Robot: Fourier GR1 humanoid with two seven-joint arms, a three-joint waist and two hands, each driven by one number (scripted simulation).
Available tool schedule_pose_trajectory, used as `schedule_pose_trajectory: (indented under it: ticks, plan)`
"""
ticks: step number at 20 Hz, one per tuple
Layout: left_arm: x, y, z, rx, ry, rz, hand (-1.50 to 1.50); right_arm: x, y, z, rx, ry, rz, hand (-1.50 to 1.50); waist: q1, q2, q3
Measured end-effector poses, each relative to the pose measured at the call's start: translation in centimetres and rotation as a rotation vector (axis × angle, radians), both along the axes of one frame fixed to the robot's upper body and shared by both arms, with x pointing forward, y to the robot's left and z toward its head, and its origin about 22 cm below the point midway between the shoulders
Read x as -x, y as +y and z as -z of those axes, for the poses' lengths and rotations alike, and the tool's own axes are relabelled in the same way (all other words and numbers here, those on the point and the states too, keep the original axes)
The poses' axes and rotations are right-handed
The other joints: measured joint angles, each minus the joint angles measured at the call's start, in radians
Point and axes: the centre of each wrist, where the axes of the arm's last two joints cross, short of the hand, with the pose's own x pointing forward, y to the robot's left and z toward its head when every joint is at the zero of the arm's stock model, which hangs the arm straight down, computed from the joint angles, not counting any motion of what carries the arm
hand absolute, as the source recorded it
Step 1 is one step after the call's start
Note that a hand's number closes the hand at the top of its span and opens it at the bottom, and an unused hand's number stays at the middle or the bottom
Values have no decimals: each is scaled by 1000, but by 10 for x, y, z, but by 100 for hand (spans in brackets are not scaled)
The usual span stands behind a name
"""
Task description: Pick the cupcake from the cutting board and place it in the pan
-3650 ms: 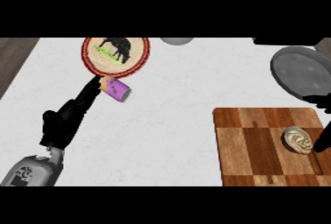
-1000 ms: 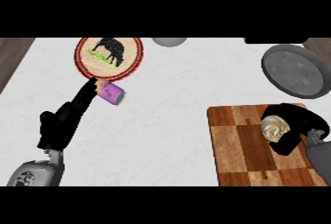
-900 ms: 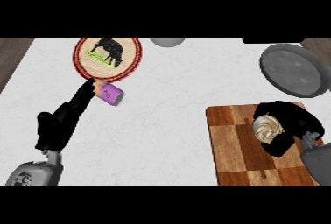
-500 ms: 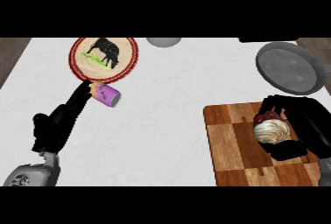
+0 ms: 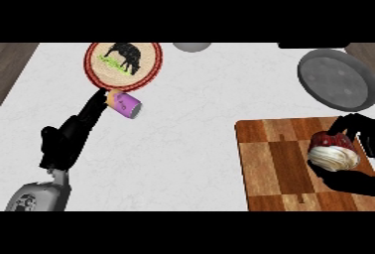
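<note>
Cupcake [image 5: 333, 154] now gripped by right hand [image 5: 353, 149].

A kitchen is indicated by the white marble-patterned tabletop [image 5: 198, 124], on which a checkered wooden cutting board [image 5: 282, 163] and a round grey pan [image 5: 336, 79] are set.

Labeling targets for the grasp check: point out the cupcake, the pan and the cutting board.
cupcake [image 5: 333, 158], head view, on its white frosting.
pan [image 5: 336, 78], head view, on its grey inner base.
cutting board [image 5: 277, 158], head view, on bare wood left of the cupcake.
</note>
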Motion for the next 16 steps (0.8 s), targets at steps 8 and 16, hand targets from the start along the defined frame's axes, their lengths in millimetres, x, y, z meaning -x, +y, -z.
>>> schedule_pose_trajectory:
  ticks: [8, 16]
  plan:
    - [-1, -6, -3, -3, -7, 18, 0, -44, -51, 18, -168, -30, 66, 150, 17, 4, 0]
    - [3, -10, -5, -2, -11, 36, 0, -105, -102, 39, -136, -91, 165, 150, 34, 9, 1]
